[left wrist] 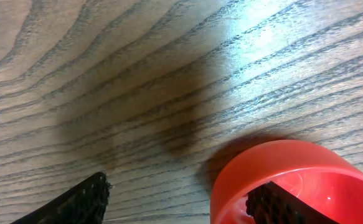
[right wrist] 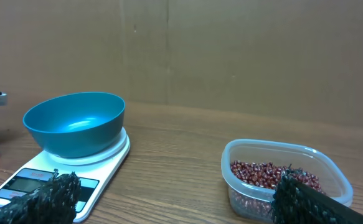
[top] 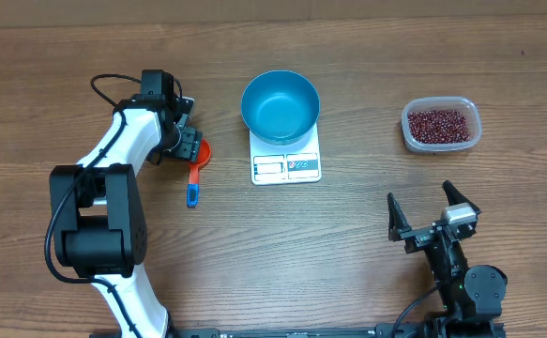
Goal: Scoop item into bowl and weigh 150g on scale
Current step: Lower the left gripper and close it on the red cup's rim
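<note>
The blue bowl (top: 280, 105) (right wrist: 75, 124) stands empty on the white scale (top: 287, 167) (right wrist: 109, 160) at the table's middle back. The dark red beans (top: 439, 123) (right wrist: 265, 175) lie in a clear container (top: 407, 134) at the back right. Left of the scale lies an orange-red scoop (top: 201, 155) (left wrist: 274, 168) with a blue handle end. My left gripper (top: 189, 145) (left wrist: 182, 185) is open over the scoop's cup: one finger (left wrist: 281, 205) sits inside the cup, the other (left wrist: 84, 199) outside, away from the wall. My right gripper (top: 421, 195) (right wrist: 176, 183) stands open near the front right, holding nothing.
A brown cardboard wall (right wrist: 231, 56) rises behind the table's far edge. Bare wood (top: 329, 244) lies between the scale and the right arm. The left arm's white links (top: 123, 141) stretch from the front left toward the scoop.
</note>
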